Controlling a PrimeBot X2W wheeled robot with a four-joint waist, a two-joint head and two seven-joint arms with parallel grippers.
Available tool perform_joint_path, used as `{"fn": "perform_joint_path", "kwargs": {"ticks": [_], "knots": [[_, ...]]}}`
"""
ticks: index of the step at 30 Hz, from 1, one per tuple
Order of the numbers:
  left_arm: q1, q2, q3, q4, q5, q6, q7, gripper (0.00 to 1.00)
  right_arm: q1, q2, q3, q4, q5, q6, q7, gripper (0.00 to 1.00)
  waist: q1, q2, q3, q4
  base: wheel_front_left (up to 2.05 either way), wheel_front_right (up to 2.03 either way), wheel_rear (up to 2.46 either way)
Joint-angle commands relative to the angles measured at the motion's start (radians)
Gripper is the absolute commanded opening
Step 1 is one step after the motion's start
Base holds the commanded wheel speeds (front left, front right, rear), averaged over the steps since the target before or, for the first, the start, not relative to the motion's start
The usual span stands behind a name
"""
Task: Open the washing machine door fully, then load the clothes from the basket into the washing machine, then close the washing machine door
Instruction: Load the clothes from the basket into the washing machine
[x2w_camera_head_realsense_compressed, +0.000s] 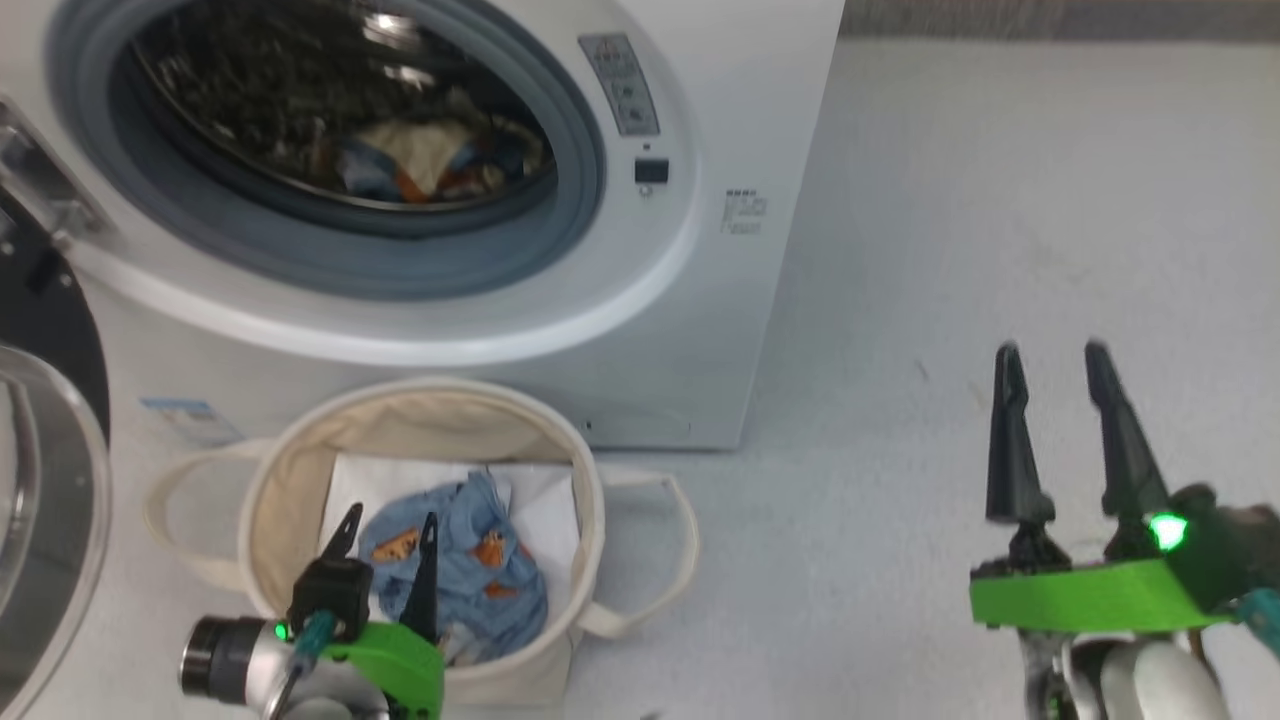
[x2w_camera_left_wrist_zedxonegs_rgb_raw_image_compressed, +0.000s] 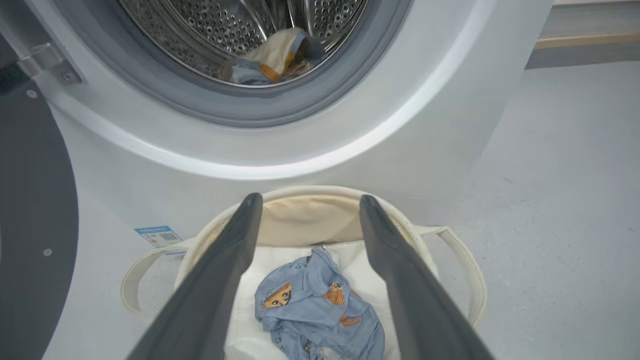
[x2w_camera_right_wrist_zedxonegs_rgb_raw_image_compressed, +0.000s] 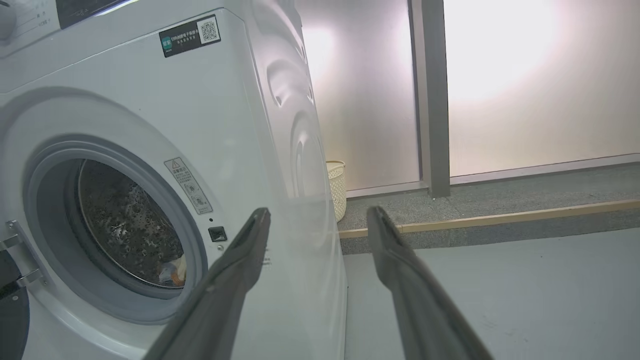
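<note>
washing machine door (x2w_camera_head_realsense_compressed: 45, 330) noted open, left of left gripper (x2w_camera_head_realsense_compressed: 391, 517) | left gripper spread, empty, over basket (x2w_camera_left_wrist_zedxonegs_rgb_raw_image_compressed: 310, 192) | light blue garment (x2w_camera_left_wrist_zedxonegs_rgb_raw_image_compressed: 320, 305) lying just beneath its fingertips: judged light, limp, unbreakable; raised middle fold to be pinched | right gripper (x2w_camera_head_realsense_compressed: 1052, 350) spread, empty, well apart

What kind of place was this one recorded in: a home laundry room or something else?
Probably a lab or test space staged as a laundry corner: a white washing machine stands free on a bare grey floor, a cream basket of clothes before it, frosted glass wall panels beyond.
</note>
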Motion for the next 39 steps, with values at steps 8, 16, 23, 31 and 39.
{"fn": "perform_joint_path", "kwargs": {"ticks": [8, 16, 23, 31, 39], "knots": [[-0.239, 0.038, -0.005, 0.222, 0.02, -0.042, -0.005, 1.0, -0.089, -0.003, -0.023, -0.144, -0.047, 0.0, -0.005, 1.0, 0.0, -0.0001, 0.228, 0.003, 0.0, 0.0, 0.0], [-0.456, 0.05, -0.058, 0.451, 0.05, -0.087, -0.005, 1.0, -0.153, -0.003, 0.016, -0.158, -0.096, 0.0, -0.005, 1.0, 0.0, -0.0001, 0.418, -0.002, 0.0, 0.0, 0.0], [-0.574, 0.048, -0.091, 0.581, 0.068, -0.083, -0.005, 1.0, -0.191, -0.003, 0.046, -0.153, -0.124, 0.0, -0.005, 1.0, 0.0, -0.0001, 0.542, -0.011, 0.0, 0.0, 0.0], [-0.69, 0.077, -0.141, 0.657, 0.097, -0.104, 0.001, 1.0, -0.228, -0.003, 0.041, -0.184, -0.139, 0.0, -0.005, 1.0, 0.0, -0.0001, 0.705, -0.029, 0.0, 0.0, 0.0], [-0.781, 0.115, -0.164, 0.67, 0.106, -0.089, 0.008, 1.0, -0.261, -0.003, 0.035, -0.205, -0.141, 0.0, -0.005, 1.0, 0.0, -0.0001, 0.816, -0.046, 0.0, 0.0, 0.0]]}}
